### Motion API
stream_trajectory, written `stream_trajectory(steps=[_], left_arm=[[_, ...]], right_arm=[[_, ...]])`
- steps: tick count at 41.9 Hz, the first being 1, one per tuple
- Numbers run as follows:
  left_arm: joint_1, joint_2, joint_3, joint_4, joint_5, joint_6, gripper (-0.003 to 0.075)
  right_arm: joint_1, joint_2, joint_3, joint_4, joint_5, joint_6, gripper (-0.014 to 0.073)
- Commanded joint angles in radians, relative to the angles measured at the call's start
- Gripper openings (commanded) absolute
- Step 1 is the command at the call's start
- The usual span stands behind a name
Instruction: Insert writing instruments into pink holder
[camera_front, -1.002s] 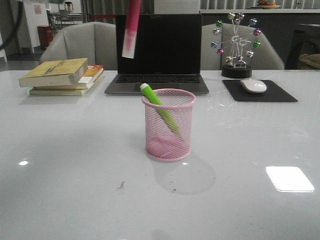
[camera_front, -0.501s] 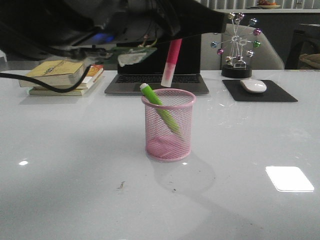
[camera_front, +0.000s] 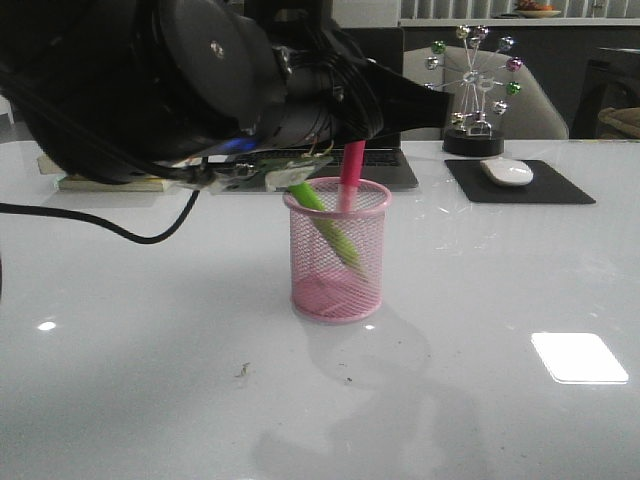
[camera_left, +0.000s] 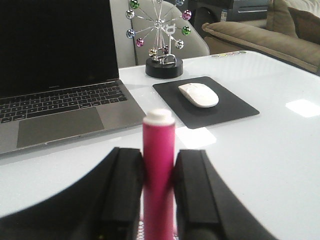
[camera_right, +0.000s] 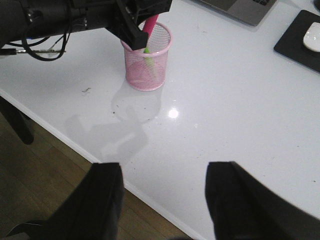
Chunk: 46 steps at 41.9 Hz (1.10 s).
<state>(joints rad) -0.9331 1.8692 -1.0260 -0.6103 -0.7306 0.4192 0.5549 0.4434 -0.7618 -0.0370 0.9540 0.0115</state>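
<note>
The bulky black left arm (camera_front: 180, 90) hides the laptop's left half and the book stack behind it.

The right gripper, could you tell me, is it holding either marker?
No, the right gripper is open and empty above the table edge.

Holder (camera_front: 337, 250) mid-table, laptop (camera_left: 55, 95) behind it.
I see one marker (camera_front: 330, 225) leaning inside the holder; a second marker (camera_front: 350, 172) stands over its rim. Mouse (camera_front: 507, 171) on its pad (camera_front: 560, 190) sits far right, books (camera_front: 110, 182) far left.
</note>
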Motion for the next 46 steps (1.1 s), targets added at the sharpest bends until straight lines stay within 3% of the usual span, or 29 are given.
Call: stream_trajectory(steps=[1,9,15,24,33,38,44,46], left_arm=[[-0.003,-0.047,-0.034,0.017,-0.074,-0.013,0.0341],[-0.003,-0.074,-0.034,0.018,-0.043,0.0,0.0378],[-0.003,-0.154,-0.034,0.02,0.082,0.093,0.0373],[0.005,-0.338,-0.034,0.016,0.456,0.318,0.0373],[0.103,-0.514,-0.034,0.061,0.985,0.323,0.0373],[0.179,-0.576,-0.034,0.262,1.184,0.153,0.0374],[0.207,-0.627,-0.034,0.771,1.437,-0.338,0.0374],[0.207,-0.646,-0.027,0.854,1.481,-0.433,0.0374]], right_arm=[[-0.003,0.008,-0.024,-0.003,-0.072,-0.011,0.0477],[-0.003,0.008,-0.024,-0.003,-0.072,-0.011,0.0477],[-0.003,0.008,-0.024,-0.003,-0.072,-0.011,0.0477],[-0.003,0.008,-0.024,-0.003,-0.072,-0.011,0.0477],[-0.003,0.008,-0.024,-0.003,-0.072,-0.011,0.0477],[-0.003,0.008,-0.024,-0.003,-0.072,-0.011,0.0477],[-0.003,0.008,-0.024,-0.003,-0.072,-0.011,0.0477],[-0.003,0.008,-0.024,-0.003,-0.072,-0.011,0.0477]])
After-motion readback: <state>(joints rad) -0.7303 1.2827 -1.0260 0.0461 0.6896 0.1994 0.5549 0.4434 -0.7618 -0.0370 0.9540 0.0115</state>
